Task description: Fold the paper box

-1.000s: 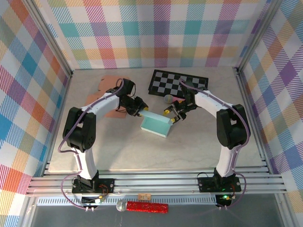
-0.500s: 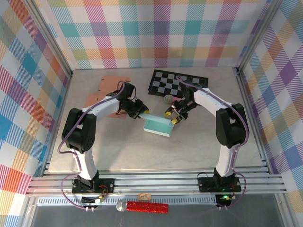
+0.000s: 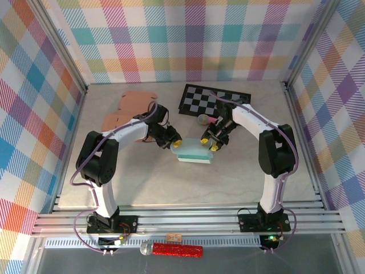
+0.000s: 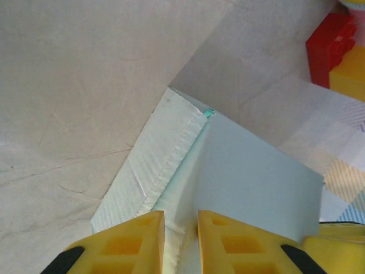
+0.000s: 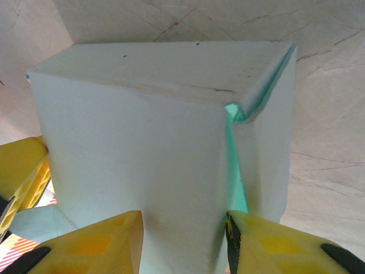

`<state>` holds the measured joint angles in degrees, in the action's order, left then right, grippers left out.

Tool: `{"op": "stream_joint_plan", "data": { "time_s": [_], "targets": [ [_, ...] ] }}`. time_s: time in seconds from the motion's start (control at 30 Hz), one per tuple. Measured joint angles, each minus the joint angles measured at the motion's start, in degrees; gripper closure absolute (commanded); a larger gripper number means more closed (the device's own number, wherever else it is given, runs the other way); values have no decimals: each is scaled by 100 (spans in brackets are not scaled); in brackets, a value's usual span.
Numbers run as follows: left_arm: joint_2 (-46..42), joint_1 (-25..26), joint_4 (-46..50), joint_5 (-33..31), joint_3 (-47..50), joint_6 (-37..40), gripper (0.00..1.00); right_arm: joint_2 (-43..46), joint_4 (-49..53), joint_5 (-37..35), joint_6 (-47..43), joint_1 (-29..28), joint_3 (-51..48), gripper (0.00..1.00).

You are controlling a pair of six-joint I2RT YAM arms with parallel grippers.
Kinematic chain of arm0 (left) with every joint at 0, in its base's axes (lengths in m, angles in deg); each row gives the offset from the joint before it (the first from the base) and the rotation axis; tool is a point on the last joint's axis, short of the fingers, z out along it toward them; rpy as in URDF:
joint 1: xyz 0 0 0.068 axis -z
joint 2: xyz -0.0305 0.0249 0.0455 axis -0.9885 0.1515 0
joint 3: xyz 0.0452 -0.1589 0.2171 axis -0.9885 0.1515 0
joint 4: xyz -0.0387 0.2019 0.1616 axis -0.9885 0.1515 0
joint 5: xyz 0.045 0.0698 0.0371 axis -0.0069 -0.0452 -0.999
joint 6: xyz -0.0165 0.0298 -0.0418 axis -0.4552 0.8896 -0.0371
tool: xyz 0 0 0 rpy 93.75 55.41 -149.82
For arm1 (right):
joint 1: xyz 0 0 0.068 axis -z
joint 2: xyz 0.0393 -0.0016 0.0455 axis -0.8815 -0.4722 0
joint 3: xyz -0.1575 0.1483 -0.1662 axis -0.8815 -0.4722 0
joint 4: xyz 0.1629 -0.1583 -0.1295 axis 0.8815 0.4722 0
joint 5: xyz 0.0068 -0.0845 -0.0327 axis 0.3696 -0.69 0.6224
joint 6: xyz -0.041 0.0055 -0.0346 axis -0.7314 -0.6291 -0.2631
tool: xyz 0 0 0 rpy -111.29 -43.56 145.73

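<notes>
The paper box [image 3: 193, 153] is pale teal and lies partly folded at the table's middle, held between both arms. My left gripper [image 3: 177, 144] is at its left end. In the left wrist view the yellow fingers [image 4: 137, 242] are part open around a thin creased wall of the box [image 4: 256, 177]. My right gripper [image 3: 205, 141] is at the box's right end. In the right wrist view its gripper [image 5: 183, 214] stands part open at a broad white panel of the box [image 5: 137, 131], and a teal inner fold shows beside the right finger [image 5: 262, 242].
A black-and-white checkered mat [image 3: 214, 101] lies at the back. A flat brown cardboard cutout [image 3: 128, 105] sits at the back left. A small round object [image 3: 203, 119] rests near the right arm. Red and yellow blocks [image 4: 336, 45] lie beyond the box. Metal rails border the table.
The box has gone from tilted with its inside showing to lying flatter. The left gripper has moved toward the front with it, and the two grippers are about as far apart as before.
</notes>
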<state>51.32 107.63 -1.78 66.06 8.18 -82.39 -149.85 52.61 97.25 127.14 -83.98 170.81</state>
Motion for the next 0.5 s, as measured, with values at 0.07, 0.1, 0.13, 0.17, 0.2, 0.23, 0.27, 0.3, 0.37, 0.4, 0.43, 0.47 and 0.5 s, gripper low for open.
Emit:
{"op": "stream_joint_plan", "data": {
  "time_s": [0.07, 0.1, 0.13, 0.17, 0.2, 0.23, 0.27, 0.3, 0.37, 0.4, 0.43, 0.47, 0.5],
  "targets": [
    [0, 44, 15, -37, 0, 42, 79, 0, 46, -59, -85, 0, 11, 57],
    [0, 59, 15, -46, 0, 57, 79, 0, 74, -87, -138, 0, 11, 58],
    [0, 81, 15, -61, 0, 70, 79, 0, 109, -114, -184, -2, 11, 58],
    [0, 105, 20, -83, 0, 81, 79, 0, 140, -142, -219, -2, 11, 58],
    [0, 127, 22, -101, 0, 83, 79, 0, 168, -166, -271, -4, 11, 58],
    [0, 151, 31, -118, 0, 85, 79, 0, 197, -205, -319, -4, 11, 58],
    [0, 173, 39, -136, 0, 85, 79, 0, 225, -245, -354, -4, 11, 58],
    [0, 192, 46, -144, 0, 85, 79, 0, 249, -278, -396, -4, 11, 58],
    [0, 223, 68, -173, 0, 85, 79, 0, 310, -354, -485, -4, 20, 58],
    [0, 236, 79, -190, 0, 90, 79, 0, 330, -387, -514, -4, 22, 58],
    [0, 245, 109, -203, 0, 101, 79, 0, 352, -413, -553, -4, 24, 57],
    [0, 258, 142, -212, 0, 105, 79, 0, 369, -442, -595, -4, 26, 57],
    [0, 271, 160, -223, 0, 107, 78, 0, 389, -461, -623, -4, 33, 56]
  ]
}}
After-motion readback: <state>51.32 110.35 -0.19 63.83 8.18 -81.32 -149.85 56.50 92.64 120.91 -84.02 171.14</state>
